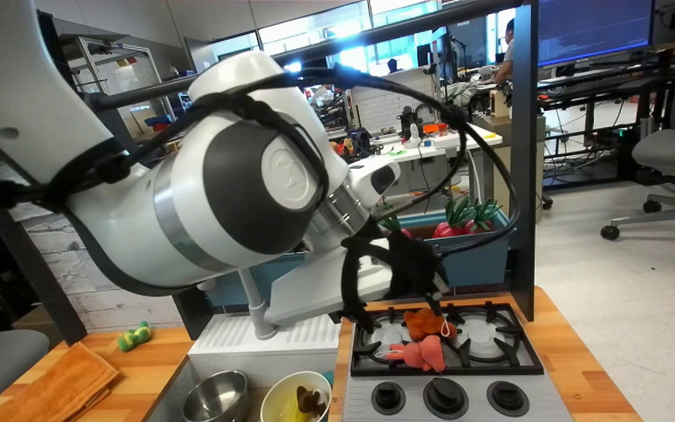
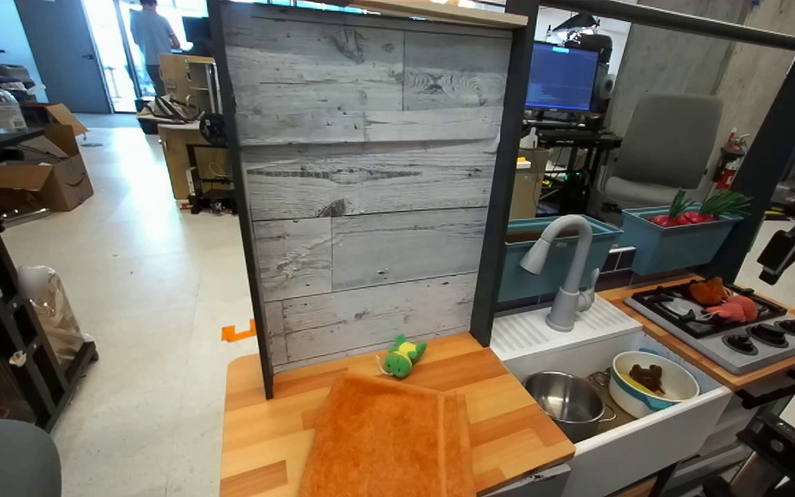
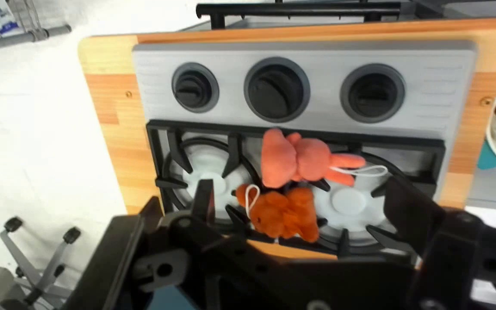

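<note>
Tool (image 3: 302, 200) hung high over the stove (image 3: 325, 90), jaws wide apart, nothing held. Step in hand read as an approach, contact not yet made. You had the orange plush (image 3: 282, 215) lying on the grate (image 3: 233, 157), framed by the gap in your wrist view; the coral plush (image 3: 310, 159) lay just beside it, nearer the middle knob (image 3: 277, 90), whether touching I could not tell. A pick from there would have called for you to settle on one plush, centre the gap over it, then lower without dragging the neighbour or striking the grate. Your arm (image 1: 238, 181) slanted across an exterior view, wrist bent, tool aimed fairly steeply down; the stove sat in a wooden tabletop (image 3: 106, 97).
</note>
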Available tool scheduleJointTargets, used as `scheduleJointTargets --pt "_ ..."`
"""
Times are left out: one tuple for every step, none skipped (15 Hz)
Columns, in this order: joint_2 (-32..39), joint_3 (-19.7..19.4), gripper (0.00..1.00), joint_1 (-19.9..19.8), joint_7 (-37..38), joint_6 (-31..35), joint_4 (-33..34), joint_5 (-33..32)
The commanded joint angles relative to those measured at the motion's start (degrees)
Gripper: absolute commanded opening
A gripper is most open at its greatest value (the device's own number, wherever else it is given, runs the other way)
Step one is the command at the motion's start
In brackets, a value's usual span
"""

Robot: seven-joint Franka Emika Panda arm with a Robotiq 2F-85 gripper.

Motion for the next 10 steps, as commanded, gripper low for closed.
scheduleJointTargets --pt "6.03 0.31 1.00 0.04 5.25 -2.60 5.52 3.23" --pt "7.33 0.99 1.00 -0.16 7.44 -2.97 6.79 4.87" --pt "8.63 1.63 1.00 -0.41 8.94 -2.78 7.89 6.10" --pt "10.29 1.64 1.00 0.08 10.91 -2.99 9.43 7.38" --pt "11.75 1.69 1.00 0.44 12.33 -3.40 10.81 8.28" --pt "13.49 1.36 1.00 1.17 13.95 -3.50 12.37 9.16" --pt "15.04 0.86 1.00 1.95 15.57 -3.56 13.81 10.01" --pt "16.33 0.43 1.00 2.48 17.06 -3.28 14.95 10.87" --pt "17.63 0.00 1.00 3.01 18.37 -3.21 16.33 11.59" --pt "18.63 -0.70 1.00 3.58 19.62 -3.32 17.26 12.27"
